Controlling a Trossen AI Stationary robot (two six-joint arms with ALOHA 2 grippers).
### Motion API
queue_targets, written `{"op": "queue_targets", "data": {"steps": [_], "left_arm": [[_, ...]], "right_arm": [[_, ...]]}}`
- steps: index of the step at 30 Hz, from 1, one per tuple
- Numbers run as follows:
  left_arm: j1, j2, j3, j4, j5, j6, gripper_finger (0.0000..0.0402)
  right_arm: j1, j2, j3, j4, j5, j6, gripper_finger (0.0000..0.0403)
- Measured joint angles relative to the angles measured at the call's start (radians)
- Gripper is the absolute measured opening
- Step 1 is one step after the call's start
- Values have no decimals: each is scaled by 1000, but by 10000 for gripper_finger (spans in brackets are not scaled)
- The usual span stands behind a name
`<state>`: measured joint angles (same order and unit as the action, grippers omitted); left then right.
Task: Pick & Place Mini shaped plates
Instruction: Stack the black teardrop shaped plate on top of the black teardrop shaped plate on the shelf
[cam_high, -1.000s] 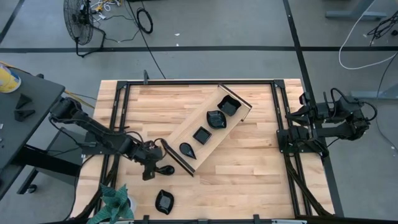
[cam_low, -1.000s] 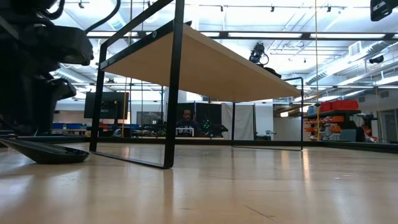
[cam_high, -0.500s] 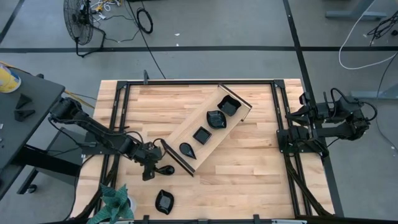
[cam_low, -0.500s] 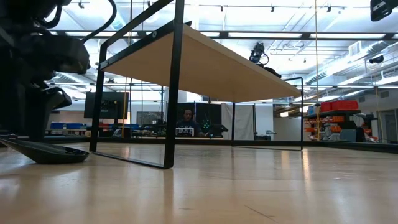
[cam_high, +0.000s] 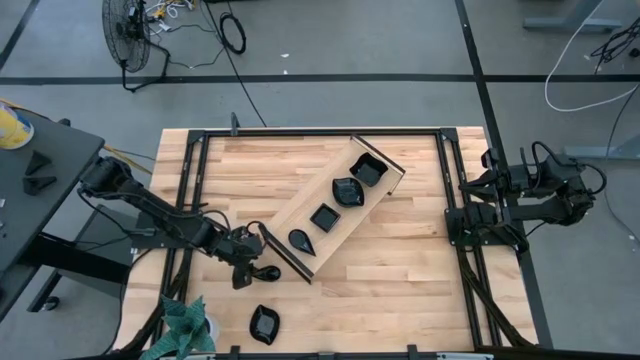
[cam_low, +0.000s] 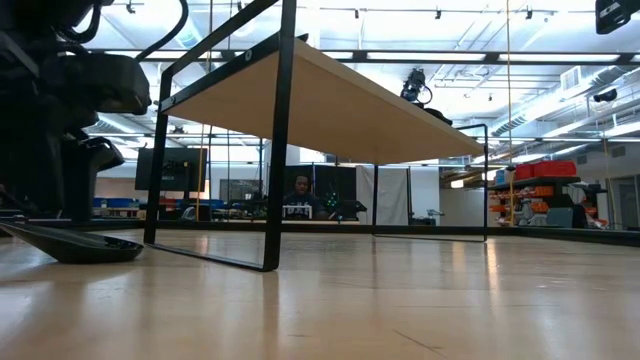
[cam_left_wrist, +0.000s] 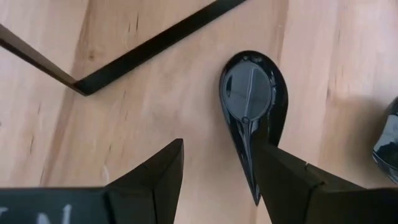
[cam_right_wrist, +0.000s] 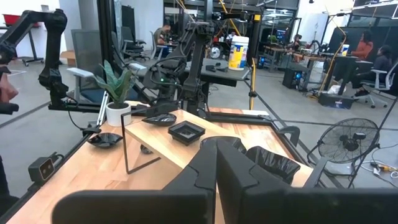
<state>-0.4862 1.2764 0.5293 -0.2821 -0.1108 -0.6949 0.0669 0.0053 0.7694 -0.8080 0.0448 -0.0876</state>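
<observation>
The left gripper hung low over the table near its front-left corner, fingers spread apart and holding nothing. In the left wrist view a teardrop-shaped plate lay flat on the wood, its pointed tail running in beside one finger; whether finger and plate touched could not be told. From above, that same plate sat just beside the black end of the long wooden shelf, outside it.

The raised shelf stood diagonally across the middle of the table and held four mini plates in a row: a teardrop plate nearest the front-left end, a square plate, a wavy-rimmed plate, and a larger square plate at the far-right end. One more wavy-rimmed plate lay near the front edge, beside a small potted plant at the front-left corner.

The right gripper waited at the table's right edge, fingers pressed together and empty.
</observation>
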Motion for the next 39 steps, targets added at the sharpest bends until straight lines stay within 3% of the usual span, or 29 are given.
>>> {"op": "queue_targets", "data": {"steps": [17, 30, 39], "left_arm": [[0, 116, 0, 76, 40, 1, 184], [0, 118, 0, 85, 55, 1, 61], [0, 118, 0, 89, 86, 0, 14]], "right_arm": [[0, 0, 0, 0, 0, 0, 10], [0, 0, 0, 0, 0, 0, 10], [0, 0, 0, 0, 0, 0, 10]]}}
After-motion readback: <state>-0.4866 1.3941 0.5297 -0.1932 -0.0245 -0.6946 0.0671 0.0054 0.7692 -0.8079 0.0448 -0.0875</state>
